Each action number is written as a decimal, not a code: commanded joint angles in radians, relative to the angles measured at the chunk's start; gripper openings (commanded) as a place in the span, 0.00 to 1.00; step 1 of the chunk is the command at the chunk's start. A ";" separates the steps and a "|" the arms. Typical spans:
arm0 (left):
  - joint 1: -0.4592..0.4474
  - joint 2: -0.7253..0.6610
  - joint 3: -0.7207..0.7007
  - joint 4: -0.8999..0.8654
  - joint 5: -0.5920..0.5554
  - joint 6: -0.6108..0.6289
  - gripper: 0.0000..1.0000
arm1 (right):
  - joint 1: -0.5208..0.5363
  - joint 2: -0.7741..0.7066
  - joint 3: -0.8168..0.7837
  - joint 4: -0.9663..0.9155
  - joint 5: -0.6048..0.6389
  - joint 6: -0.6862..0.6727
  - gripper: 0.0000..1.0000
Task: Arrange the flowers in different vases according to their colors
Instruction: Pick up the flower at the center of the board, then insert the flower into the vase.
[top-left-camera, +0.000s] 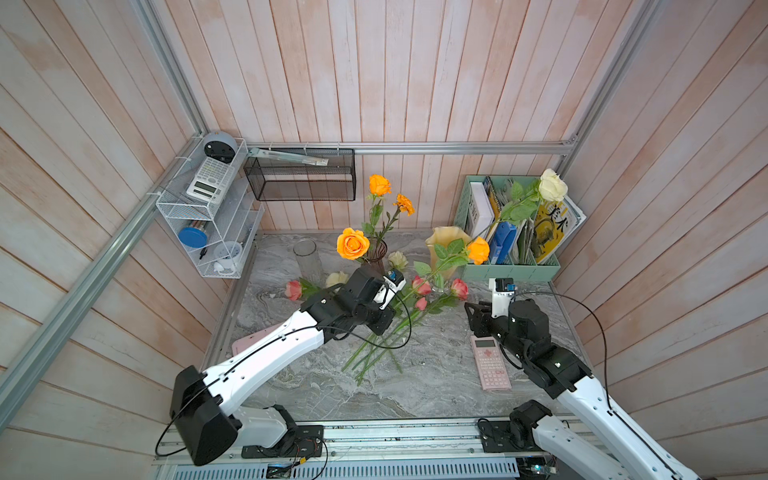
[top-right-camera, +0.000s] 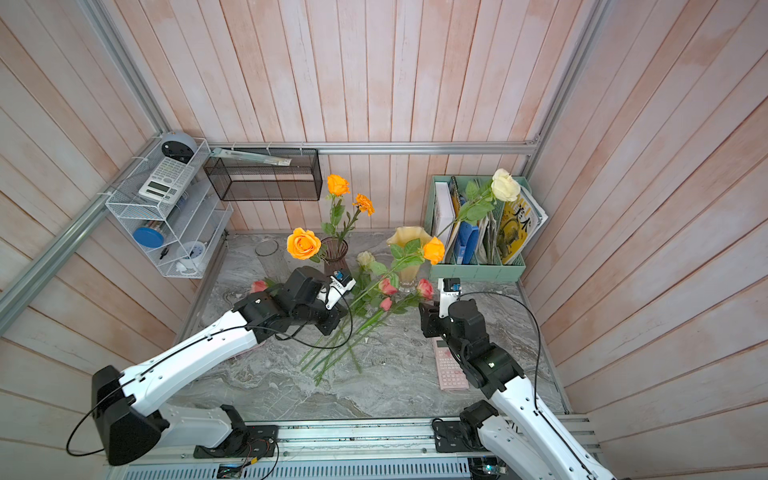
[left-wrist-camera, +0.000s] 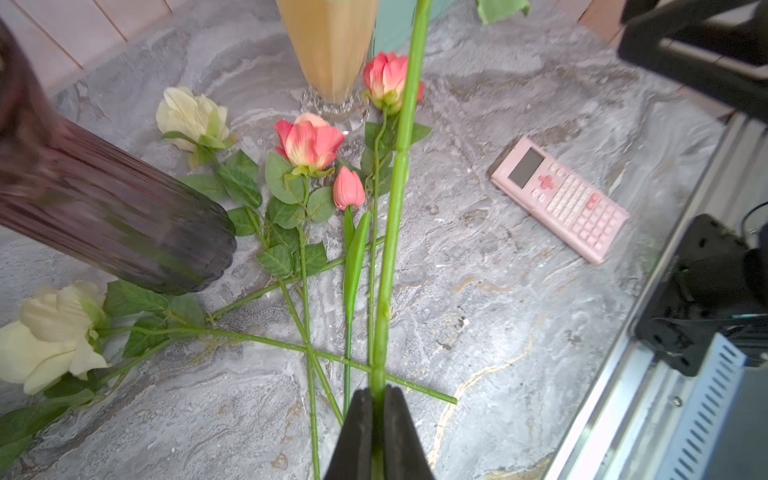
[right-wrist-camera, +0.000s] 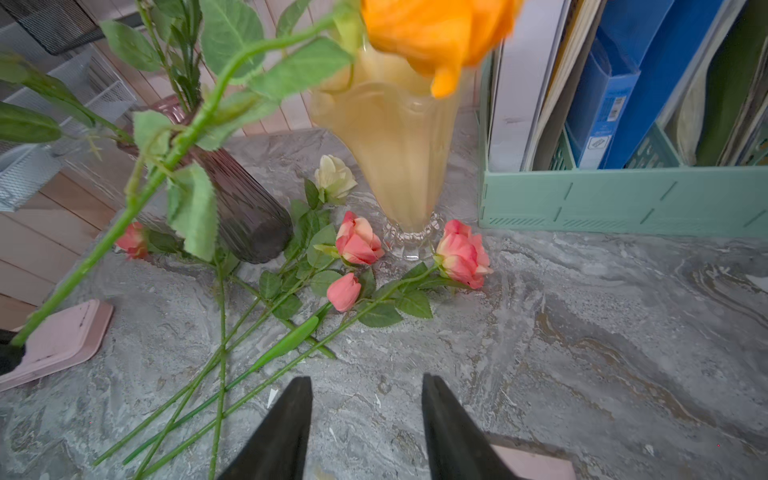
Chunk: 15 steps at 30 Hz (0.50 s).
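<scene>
My left jaws are pressed together on the lower stem of an orange rose (top-left-camera: 478, 250), held clear of the counter (top-left-camera: 415, 386). The stem slants up to the right, and the head hangs in front of the yellow vase (top-left-camera: 446, 245), just left of the green file holder (top-left-camera: 511, 272).

My right jaws are spread with nothing between them, hovering over the right side of the counter beside a pink calculator (top-left-camera: 490, 363).

The purple vase (top-left-camera: 376, 253) stands at far centre with two orange flowers (top-left-camera: 380, 185) upright in it. A third orange head (top-left-camera: 353, 243) sits just left of its rim. The clear vase (top-left-camera: 308, 259) stands to the left of the purple one.

A white rose (top-left-camera: 552, 185) leans over the file holder, its stem running down toward the yellow vase. Pink roses (top-left-camera: 422, 285) and two cream roses (top-left-camera: 398, 259) lie on the counter around the vases' feet, their stems crossing toward me.
</scene>
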 joint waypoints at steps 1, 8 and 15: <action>-0.001 -0.132 -0.022 0.112 -0.015 -0.072 0.02 | 0.000 -0.065 -0.022 0.045 -0.159 -0.041 0.49; -0.060 -0.199 -0.069 0.503 -0.177 -0.087 0.00 | 0.001 -0.018 -0.041 0.071 -0.268 -0.023 0.49; -0.061 -0.068 -0.066 0.950 -0.430 0.098 0.00 | 0.001 0.024 -0.059 0.127 -0.280 -0.007 0.49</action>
